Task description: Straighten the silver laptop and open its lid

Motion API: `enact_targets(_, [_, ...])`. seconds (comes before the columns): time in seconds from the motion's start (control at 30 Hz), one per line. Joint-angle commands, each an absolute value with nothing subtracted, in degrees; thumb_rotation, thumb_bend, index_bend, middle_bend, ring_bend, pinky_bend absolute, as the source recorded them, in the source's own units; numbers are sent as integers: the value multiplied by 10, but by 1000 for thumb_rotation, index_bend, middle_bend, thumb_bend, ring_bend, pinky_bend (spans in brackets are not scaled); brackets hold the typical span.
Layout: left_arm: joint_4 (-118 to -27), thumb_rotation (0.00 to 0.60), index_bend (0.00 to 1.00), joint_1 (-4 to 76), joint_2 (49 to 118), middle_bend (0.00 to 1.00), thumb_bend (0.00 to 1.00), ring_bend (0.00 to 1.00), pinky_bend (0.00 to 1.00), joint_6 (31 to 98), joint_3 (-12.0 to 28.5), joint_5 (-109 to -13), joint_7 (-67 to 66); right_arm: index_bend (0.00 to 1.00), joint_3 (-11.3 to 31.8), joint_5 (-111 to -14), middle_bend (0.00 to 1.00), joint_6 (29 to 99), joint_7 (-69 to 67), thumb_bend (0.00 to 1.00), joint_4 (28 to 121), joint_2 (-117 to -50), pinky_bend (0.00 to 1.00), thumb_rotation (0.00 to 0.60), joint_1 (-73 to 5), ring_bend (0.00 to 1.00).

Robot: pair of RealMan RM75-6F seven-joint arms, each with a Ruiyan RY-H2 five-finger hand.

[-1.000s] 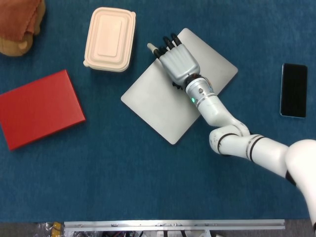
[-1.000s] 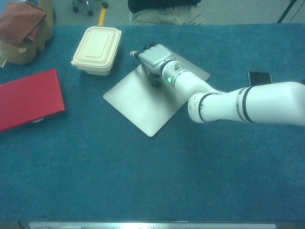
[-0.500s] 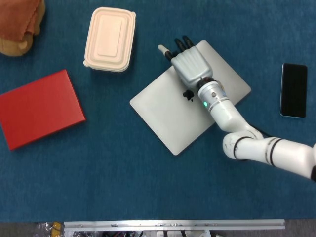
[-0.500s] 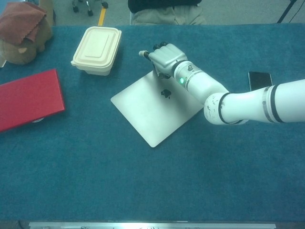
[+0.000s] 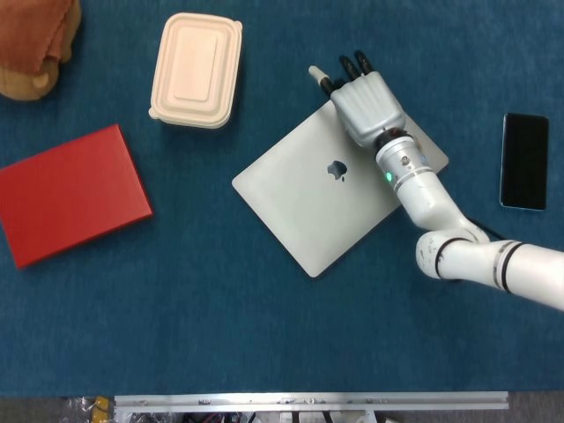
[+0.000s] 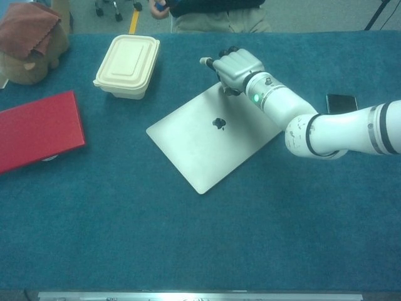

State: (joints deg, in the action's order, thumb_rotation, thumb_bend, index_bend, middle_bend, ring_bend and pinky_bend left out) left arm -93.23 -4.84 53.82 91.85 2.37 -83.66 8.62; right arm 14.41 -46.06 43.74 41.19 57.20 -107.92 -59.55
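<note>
Our right hand [image 5: 366,104] rests palm-down on the far right corner of the silver laptop [image 5: 317,196], fingers curled over its far edge, gripping nothing. We see the laptop lying closed and skewed on the blue worktop [image 5: 220,326], mostly left of and nearer than the hand.

The right arm reaches forward across the table, its robot hand [image 5: 366,101] palm-down with fingers partly curled, holding nothing.

Blue cloth-covered table [image 5: 264,335] w/ metal rail [image 5: 308,401] at near edge; grey floor [image 6: 150,15] beyond, yellow line [image 6: 134,21], chair castors [image 6: 116,7].
</note>
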Motion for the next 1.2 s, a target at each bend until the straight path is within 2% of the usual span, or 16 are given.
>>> enact_targets(0.03, [-935,600,6,-47,538,0,138,0,0,916,25,-835,82,0,142,-472,326,428,390,1000,547,-1091,40,600,-598,48])
enact_targets(0.53, [-940,600,6,-43,537,0,138,0,0,909,25,-828,74,0,139,-502,297,406,348,1000,475,-1121,40,600,-605,49])
enact_targets(1.2, [-933,600,6,-46,541,0,138,0,0,915,19,-841,83,0,115,-475,318,452,400,1000,592,-1058,40,600,-557,49])
